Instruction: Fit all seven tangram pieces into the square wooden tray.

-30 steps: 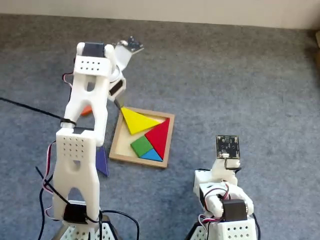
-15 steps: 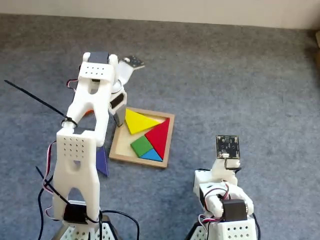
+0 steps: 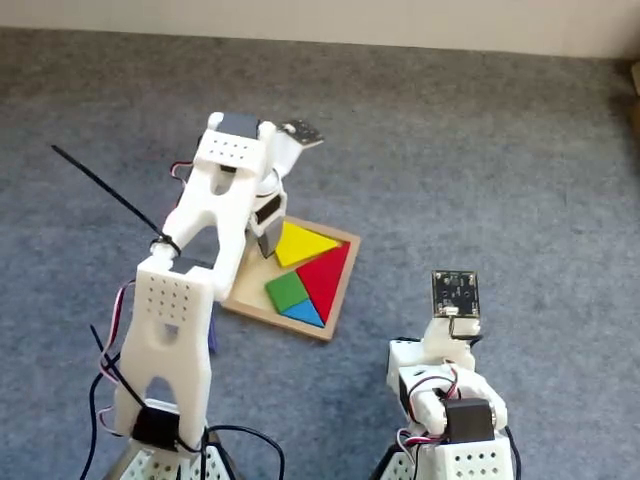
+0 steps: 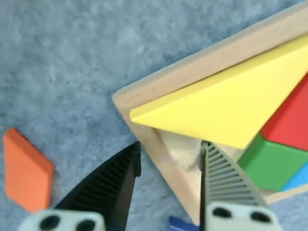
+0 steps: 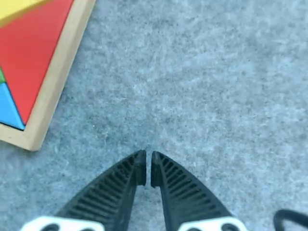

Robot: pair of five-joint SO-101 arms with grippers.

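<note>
A shallow square wooden tray [image 3: 345,288] lies askew at the centre of the high view on nubbly grey carpet [image 3: 500,150]. Inside lie smooth flat pieces: a yellow triangle [image 3: 303,243], a red triangle [image 3: 330,275], a green square [image 3: 287,291] and a blue triangle [image 3: 303,313]. The left gripper [image 4: 170,147] is parted, its ridged black fingers astride the tray's corner wall (one outside, one inside). The right gripper [image 5: 144,168], at lower right, is closed to a slit above the carpet. An orange parallelogram [image 4: 26,168] lies on the carpet.

Left arm [image 3: 215,215] outstretched, jaws apart, right jaws closed
</note>
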